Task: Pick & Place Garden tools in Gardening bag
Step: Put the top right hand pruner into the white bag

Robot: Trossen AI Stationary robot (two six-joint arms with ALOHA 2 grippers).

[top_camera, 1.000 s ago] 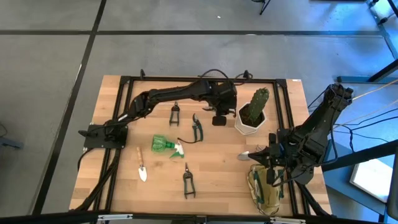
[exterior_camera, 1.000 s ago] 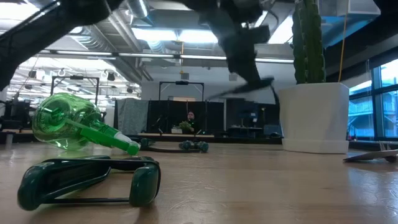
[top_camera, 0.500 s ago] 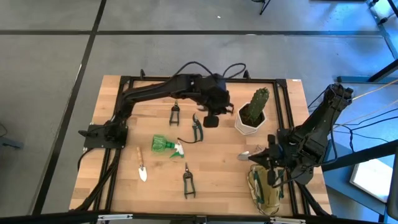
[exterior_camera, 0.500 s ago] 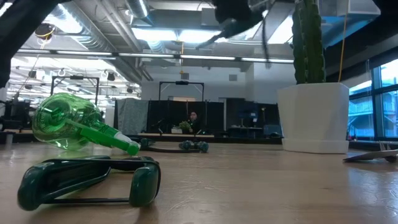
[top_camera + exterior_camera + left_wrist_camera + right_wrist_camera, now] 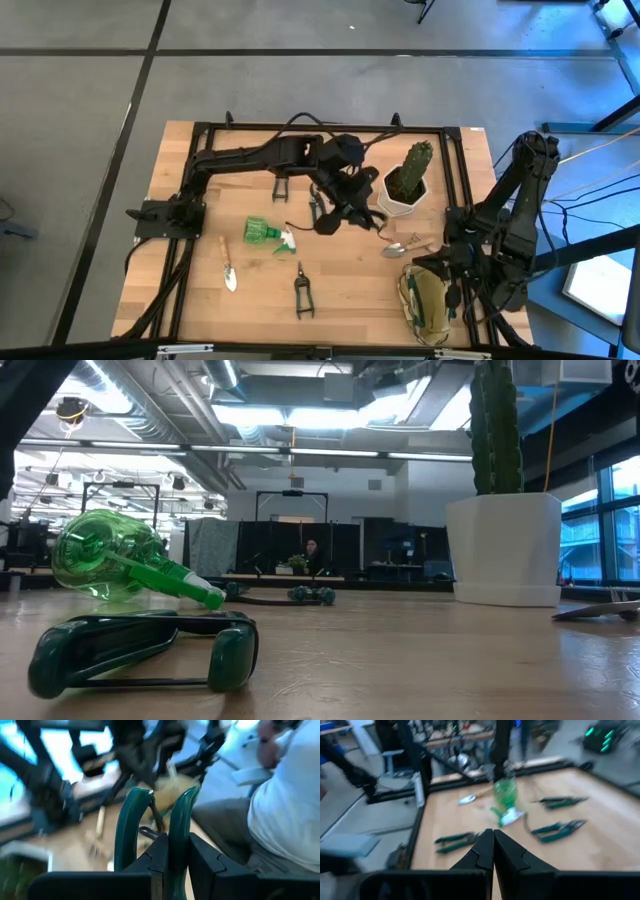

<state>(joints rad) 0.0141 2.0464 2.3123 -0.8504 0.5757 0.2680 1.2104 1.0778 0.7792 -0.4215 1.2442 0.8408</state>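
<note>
Going left to right over the worktop (image 5: 180,310), we find a trowel (image 5: 227,268) near the left edge, the spray bottle (image 5: 268,233) beside it, and shears (image 5: 302,292) toward the near edge. Further shears (image 5: 281,184) lie nearer the far edge. Our left pincer (image 5: 338,208) hangs over the middle, clamped on a pair of shears (image 5: 152,827) whose green handles stick out past its fingers. A second trowel (image 5: 400,246) lies by the cactus pot (image 5: 397,203). The bag (image 5: 424,305) sits at the near right corner, with our right pincer (image 5: 446,283), fingers together and empty, just over it. We judge the risks to be the carried shears slipping, brushing the pot, or the arms meeting above the bag.
</note>
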